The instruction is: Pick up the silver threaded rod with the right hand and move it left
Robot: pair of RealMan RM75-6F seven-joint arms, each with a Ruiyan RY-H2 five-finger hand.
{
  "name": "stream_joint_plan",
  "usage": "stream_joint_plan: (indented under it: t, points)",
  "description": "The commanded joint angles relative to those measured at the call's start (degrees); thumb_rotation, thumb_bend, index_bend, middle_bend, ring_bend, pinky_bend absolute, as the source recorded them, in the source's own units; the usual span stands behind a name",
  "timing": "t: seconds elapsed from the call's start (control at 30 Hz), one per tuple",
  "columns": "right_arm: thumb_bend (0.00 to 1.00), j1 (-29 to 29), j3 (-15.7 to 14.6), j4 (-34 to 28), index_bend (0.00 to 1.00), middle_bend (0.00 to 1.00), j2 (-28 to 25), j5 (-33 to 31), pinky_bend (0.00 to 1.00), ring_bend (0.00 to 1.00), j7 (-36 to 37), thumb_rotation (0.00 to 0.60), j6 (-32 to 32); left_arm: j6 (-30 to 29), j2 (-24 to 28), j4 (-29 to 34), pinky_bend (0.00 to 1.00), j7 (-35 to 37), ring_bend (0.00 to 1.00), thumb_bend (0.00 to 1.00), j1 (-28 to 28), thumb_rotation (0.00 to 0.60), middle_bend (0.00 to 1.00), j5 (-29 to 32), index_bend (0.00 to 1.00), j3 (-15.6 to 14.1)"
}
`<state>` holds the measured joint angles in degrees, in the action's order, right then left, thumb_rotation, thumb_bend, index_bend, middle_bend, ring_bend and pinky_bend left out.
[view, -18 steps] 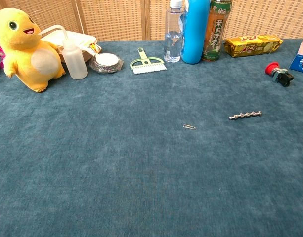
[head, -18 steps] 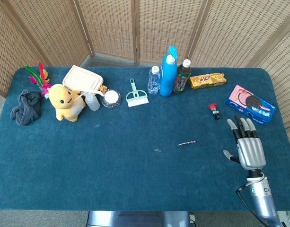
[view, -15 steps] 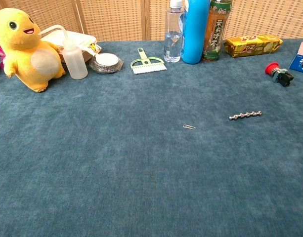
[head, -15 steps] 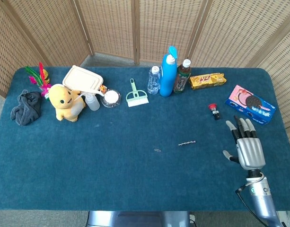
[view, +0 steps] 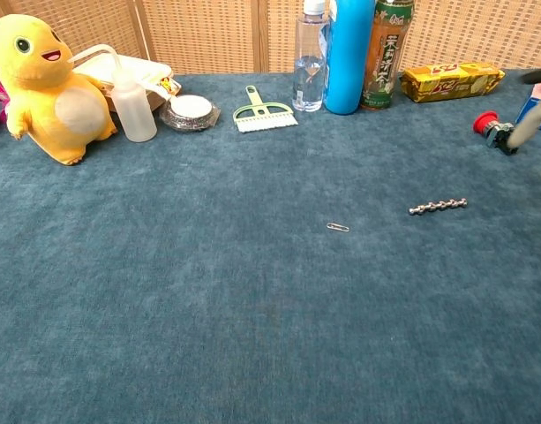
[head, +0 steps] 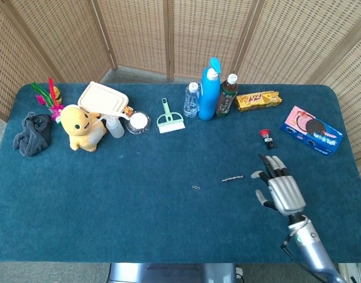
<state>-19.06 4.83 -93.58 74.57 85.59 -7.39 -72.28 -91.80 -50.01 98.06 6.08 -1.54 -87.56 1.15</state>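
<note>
1. The silver threaded rod (head: 232, 178) lies flat on the blue surface (head: 139, 224), a bit right of the middle of the head view. Nothing touches it.
2. The right hand (head: 280, 190) hovers just to the right of the rod, in the lower right of the frame. Its fingers (head: 273, 167) are spread apart and hold nothing.
3. The left hand does not show in either view.
4. The rod looks thin, hard and light. It is likely metal, so it should not bend or break.
5. It lies very low on the soft surface, so it may be hard to get under. It could roll or slip away if pushed from one side.
6. The bumpy thread should help the fingers hold on. A pinch across the middle of the rod looks best, so it stays level.
7. A small paper clip (head: 195, 187) lies to the left of the rod, well apart from it.
</note>
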Motion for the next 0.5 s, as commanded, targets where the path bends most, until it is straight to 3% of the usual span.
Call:
stream_joint_plan:
  t: [0.03,0.5]
  points:
    - [0.45,-2.68,0.86,-0.94,0.35,0.03,1.59,-1.31,0.00,0.00,-3.03,0.600,3.89,0.13,0.11,0.31,0.05,-0.20,0.00,0.37,-0.12,0.600,0.00,0.08,0.00,-0.17]
    - [0.45,-9.69,2.62,0.02,0.25,0.00,5.75,-11.07,0.00,0.00,-12.81,0.600,15.32,0.95,0.43,0.30,0.05,0.56,0.00,0.37,-0.23,0.600,0.00,0.28,0.00,-0.53]
